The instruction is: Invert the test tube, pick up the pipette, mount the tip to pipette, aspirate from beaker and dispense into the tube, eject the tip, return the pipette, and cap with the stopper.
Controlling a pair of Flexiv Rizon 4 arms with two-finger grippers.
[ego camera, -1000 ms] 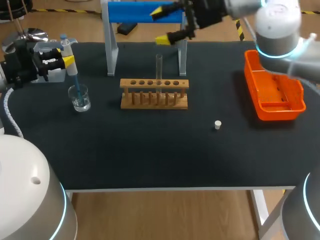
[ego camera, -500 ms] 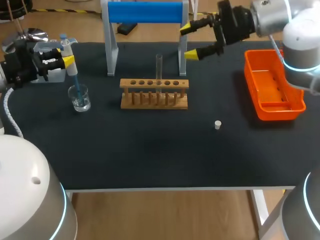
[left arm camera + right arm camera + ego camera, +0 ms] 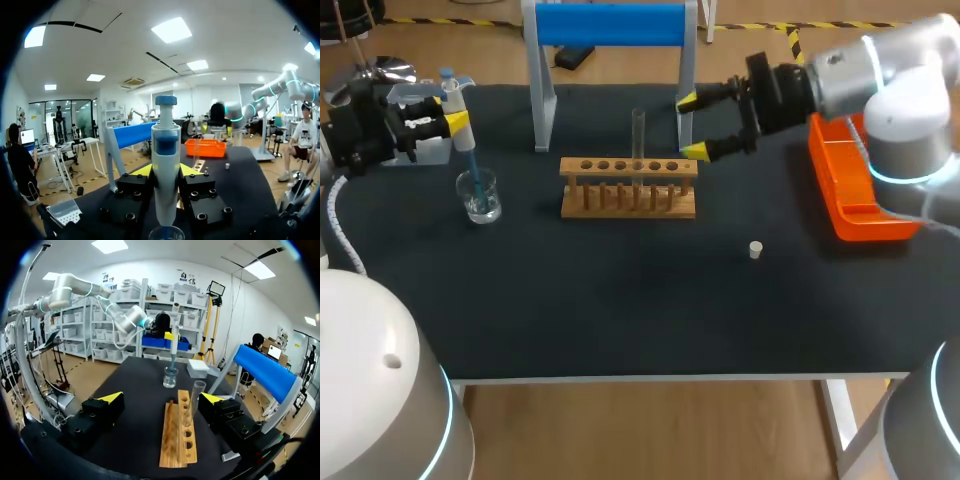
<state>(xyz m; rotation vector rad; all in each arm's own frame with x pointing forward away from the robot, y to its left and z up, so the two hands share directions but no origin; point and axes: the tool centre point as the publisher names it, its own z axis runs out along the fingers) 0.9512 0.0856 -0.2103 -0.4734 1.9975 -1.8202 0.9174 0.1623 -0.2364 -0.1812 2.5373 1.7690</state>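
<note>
I'm pinching the pipette in my left fingers with its tip dipping into the glass beaker, while the test tube is standing upright in the wooden rack and my right fingers are hovering spread near it.

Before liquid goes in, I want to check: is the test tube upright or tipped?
Upright: the test tube stands vertically in a hole of the wooden rack.
</note>
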